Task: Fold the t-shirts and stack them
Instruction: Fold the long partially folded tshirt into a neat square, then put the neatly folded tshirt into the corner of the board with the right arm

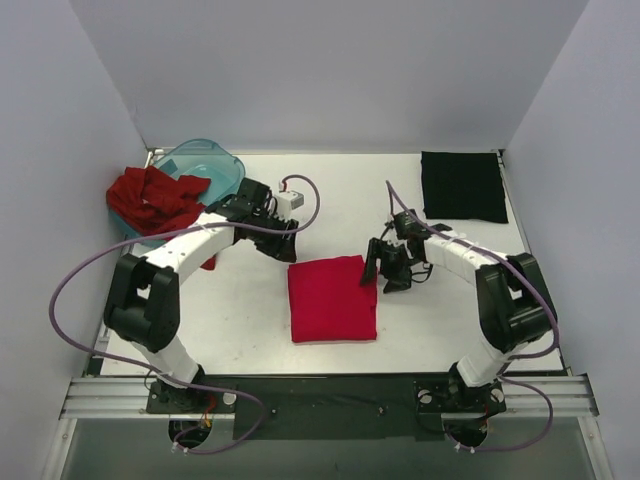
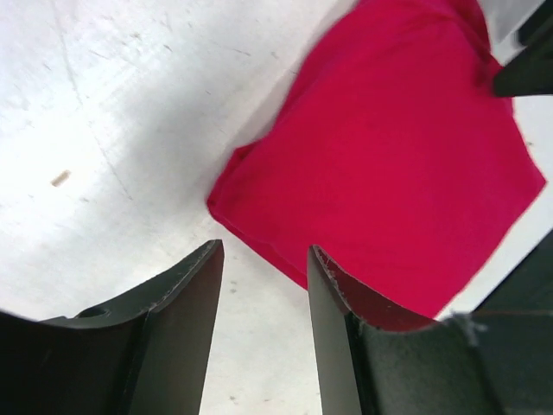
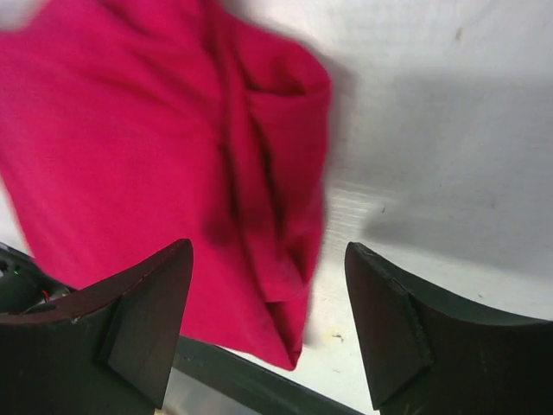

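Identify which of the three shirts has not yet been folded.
The dark red shirt, crumpled against the teal tub at the left. The bright pink shirt and the black shirt lie flat and square.

I see a white table (image 1: 440, 320), lightly scuffed. At its middle, a touch toward 6 o'clock, the crimson-pink tee (image 1: 332, 298) lies folded flat. The black tee (image 1: 463, 186) lies folded at 1 o'clock, by the far corner. At 10 o'clock stands the teal tub (image 1: 222, 165), with the brick-red tee (image 1: 150, 198) crumpled over its rim.
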Available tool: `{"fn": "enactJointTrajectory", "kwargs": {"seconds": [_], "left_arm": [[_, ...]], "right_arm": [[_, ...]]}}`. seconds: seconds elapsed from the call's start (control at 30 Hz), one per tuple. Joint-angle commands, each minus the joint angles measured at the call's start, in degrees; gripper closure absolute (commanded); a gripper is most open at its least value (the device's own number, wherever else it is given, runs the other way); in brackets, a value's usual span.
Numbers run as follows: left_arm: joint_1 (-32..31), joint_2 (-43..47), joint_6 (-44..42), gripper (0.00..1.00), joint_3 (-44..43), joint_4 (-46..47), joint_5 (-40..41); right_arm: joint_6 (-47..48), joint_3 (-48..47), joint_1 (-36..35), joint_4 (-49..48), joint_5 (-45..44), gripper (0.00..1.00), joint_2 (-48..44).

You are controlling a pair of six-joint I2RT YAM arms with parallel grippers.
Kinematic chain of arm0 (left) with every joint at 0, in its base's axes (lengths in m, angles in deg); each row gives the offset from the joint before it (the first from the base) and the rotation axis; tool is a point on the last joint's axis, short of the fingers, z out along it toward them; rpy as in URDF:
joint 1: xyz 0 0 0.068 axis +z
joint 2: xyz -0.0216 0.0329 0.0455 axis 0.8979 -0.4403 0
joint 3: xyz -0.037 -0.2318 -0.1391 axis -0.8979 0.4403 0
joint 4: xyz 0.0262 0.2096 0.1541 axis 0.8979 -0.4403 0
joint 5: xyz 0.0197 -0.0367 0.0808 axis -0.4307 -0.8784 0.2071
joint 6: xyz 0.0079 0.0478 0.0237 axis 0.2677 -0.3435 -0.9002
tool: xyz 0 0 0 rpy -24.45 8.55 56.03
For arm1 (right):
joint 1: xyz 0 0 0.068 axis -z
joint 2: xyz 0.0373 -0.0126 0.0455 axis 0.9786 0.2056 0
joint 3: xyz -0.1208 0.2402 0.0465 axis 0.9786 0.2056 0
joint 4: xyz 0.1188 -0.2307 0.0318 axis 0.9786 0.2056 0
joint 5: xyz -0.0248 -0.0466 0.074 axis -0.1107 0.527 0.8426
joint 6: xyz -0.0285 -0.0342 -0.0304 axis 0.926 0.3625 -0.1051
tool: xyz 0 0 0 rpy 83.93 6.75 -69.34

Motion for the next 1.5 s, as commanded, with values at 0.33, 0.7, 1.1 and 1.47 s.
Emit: {"fn": "enactJointTrajectory", "kwargs": {"seconds": [0.33,0.7,1.1,1.47], "left_arm": [[1.05,5.18,5.38,0.46,5.59,1.51,-0.38],[5.88,5.35,-0.95,0.46,-0.4,-1.92,5.5],[6.06,4.91,-2.01,0.46,0.39,-1.84,7.35],[5.97,4.12,-4.03,0.43,-0.48,-2.89,5.34]], "right_arm": [[-4.54,3.78,0.23,-13.61,14.7,1.0,10.87],[16.64,-38.37,6.29,22.33,-9.88,1.0,25.0],[35.52,-81.66,10.43,29.66,-42.24,1.0,43.83],[48.37,-80.26,13.41,10.83,-46.99,1.0,40.93]]}}
